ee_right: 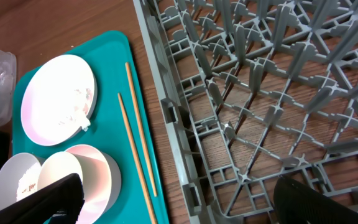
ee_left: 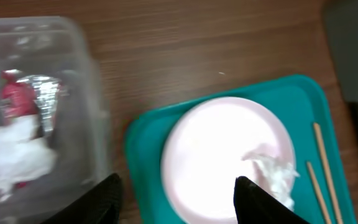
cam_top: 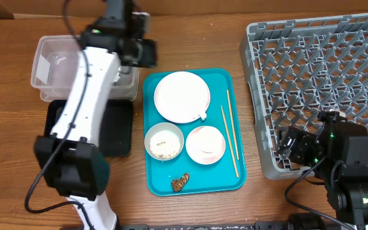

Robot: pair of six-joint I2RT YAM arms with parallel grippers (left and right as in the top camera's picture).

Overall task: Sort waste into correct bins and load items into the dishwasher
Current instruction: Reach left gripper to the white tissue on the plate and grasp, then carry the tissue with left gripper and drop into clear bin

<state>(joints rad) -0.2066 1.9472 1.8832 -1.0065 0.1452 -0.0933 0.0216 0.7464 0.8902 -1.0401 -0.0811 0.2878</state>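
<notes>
Over the gap between the clear tub [cam_top: 43,64] and the teal tray [cam_top: 229,83], my left claw [cam_top: 139,52] hung with its jaws apart and nothing between them. Seen from that wrist, its dark fingers [ee_left: 107,199] framed the near rim of the white plate [ee_left: 216,143]. Inside the tub lay the red-and-silver foil wrapper [ee_left: 27,93] and, touching it, the crumpled white napkin [ee_left: 11,155]. A small white scrap [ee_left: 272,174] rested on the plate's edge, on the side toward the chopsticks [cam_top: 230,128], which lay side by side along the teal tray's right side.

Nearer to me on that tray sat a white bowl [cam_top: 164,141] holding a few rice grains [cam_top: 163,145], and a pale-pink bowl [cam_top: 206,144] just beside it. The brown food lump [cam_top: 180,183] lay by the tray's near edge. The black tray [cam_top: 117,134] sat just beside the tub on my side, partly under my left arm.

My right claw [cam_top: 285,145] hovered at the near left corner of the grey dish rack [cam_top: 324,76], spread wide and holding nothing.
</notes>
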